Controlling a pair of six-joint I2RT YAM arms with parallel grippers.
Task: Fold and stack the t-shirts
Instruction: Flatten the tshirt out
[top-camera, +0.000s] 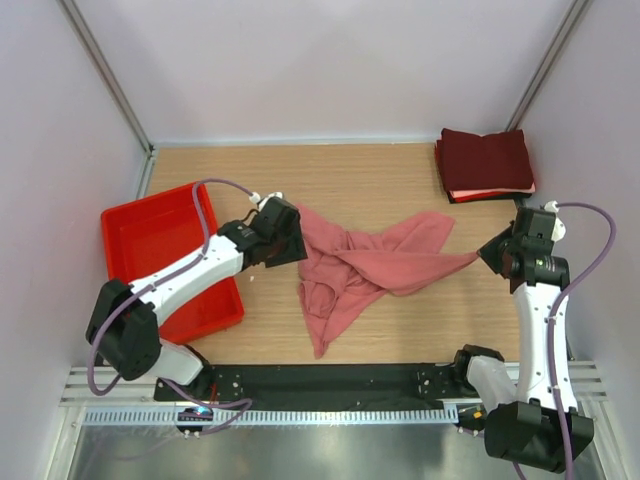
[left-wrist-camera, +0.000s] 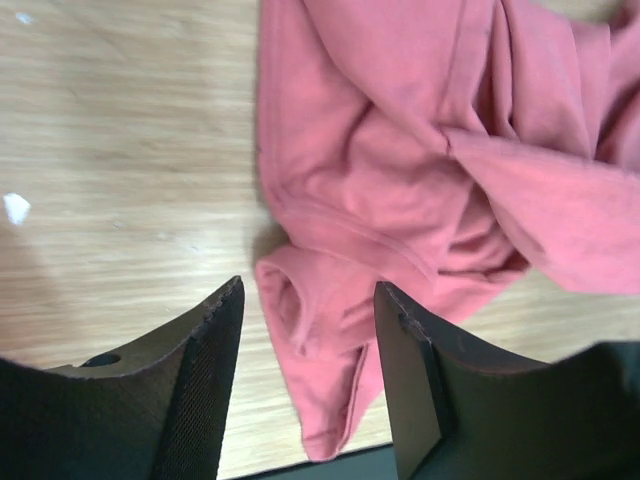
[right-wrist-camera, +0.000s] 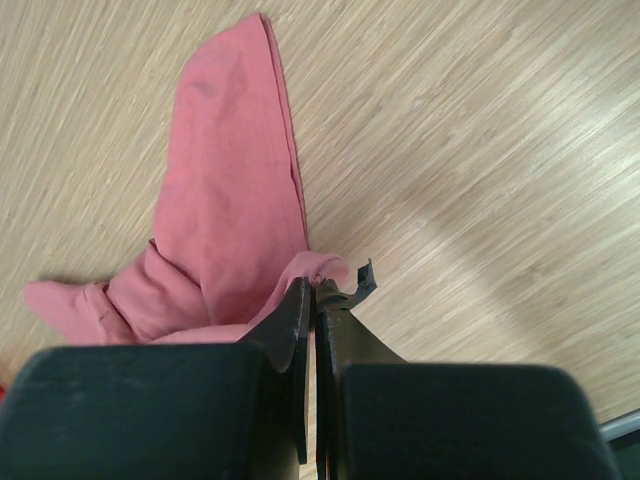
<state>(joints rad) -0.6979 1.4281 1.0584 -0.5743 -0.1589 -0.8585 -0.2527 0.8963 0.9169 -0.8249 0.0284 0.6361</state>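
Slippage worries me: my right gripper (right-wrist-camera: 312, 290) is clamped on just a corner of the salmon-pink t-shirt (top-camera: 370, 265), my left gripper (left-wrist-camera: 308, 290) gapes empty above a fold, so pulling may free it.

Robot lab cell: white enclosure walls (top-camera: 330, 60), wooden table (top-camera: 370, 180), aluminium mounting rail (top-camera: 330, 415)

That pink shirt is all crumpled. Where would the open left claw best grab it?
The rolled fold at the pink shirt's left end, from straight above. It lies low on the table, below the left claw's open fingers; the right claw pinches the opposite corner.
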